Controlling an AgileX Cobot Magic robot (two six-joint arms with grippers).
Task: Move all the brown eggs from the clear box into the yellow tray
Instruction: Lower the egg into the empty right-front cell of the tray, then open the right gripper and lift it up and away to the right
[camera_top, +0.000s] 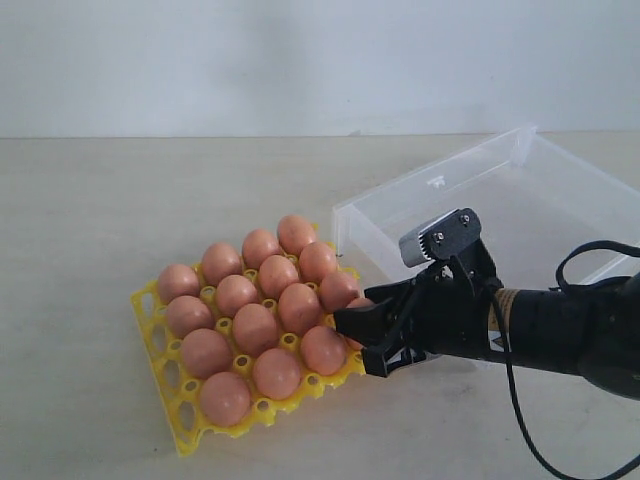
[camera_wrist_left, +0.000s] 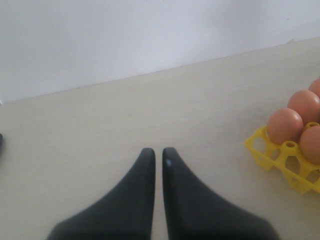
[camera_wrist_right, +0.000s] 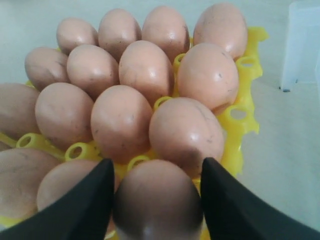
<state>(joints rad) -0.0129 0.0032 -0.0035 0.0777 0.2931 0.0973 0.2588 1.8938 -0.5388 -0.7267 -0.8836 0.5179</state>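
Several brown eggs (camera_top: 255, 328) fill the cups of the yellow tray (camera_top: 150, 315) at the centre left. My right gripper (camera_top: 358, 342) hovers at the tray's right corner, opening around one more brown egg (camera_wrist_right: 157, 200), with a black finger on each side of it. This egg sits in the tray, next to the other eggs. Behind the arm lies the clear box (camera_top: 560, 190), and no eggs show inside it. My left gripper (camera_wrist_left: 158, 152) is shut with nothing in it, well above bare table, the tray's corner (camera_wrist_left: 270, 155) off to one side.
The pale table runs back to a white wall. A black cable (camera_top: 520, 400) loops from the right arm over the near right of the table. A wall of the clear box (camera_wrist_right: 302, 45) stands close to the tray's far side.
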